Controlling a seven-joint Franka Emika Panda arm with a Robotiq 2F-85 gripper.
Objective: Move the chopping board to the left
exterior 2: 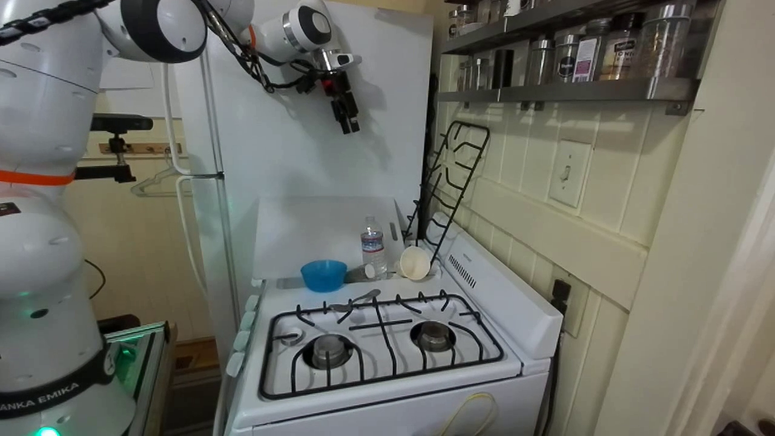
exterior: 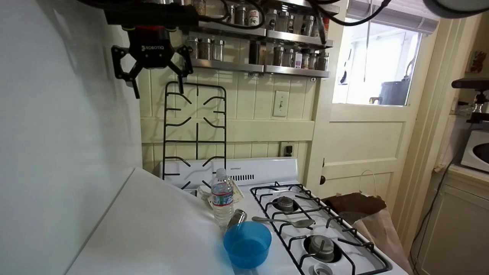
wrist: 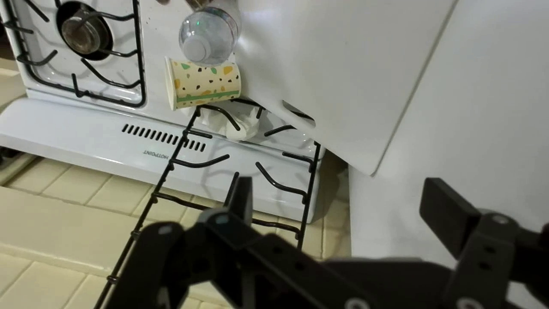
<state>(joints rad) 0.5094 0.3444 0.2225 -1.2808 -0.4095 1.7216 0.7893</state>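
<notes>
Your gripper [exterior: 158,90], jaws spread apart, hung higher than the white chopping board [exterior 2: 312,233], which leaned against the refrigerator [exterior 2: 296,145].

Stovetop [exterior 2: 284,298] with grate [exterior 2: 385,336]; bowl [exterior 2: 324,276]; bottle [exterior 2: 374,247]

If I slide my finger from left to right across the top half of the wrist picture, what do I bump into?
Stove burner → spotted paper cup → white chopping board → fridge.
</notes>
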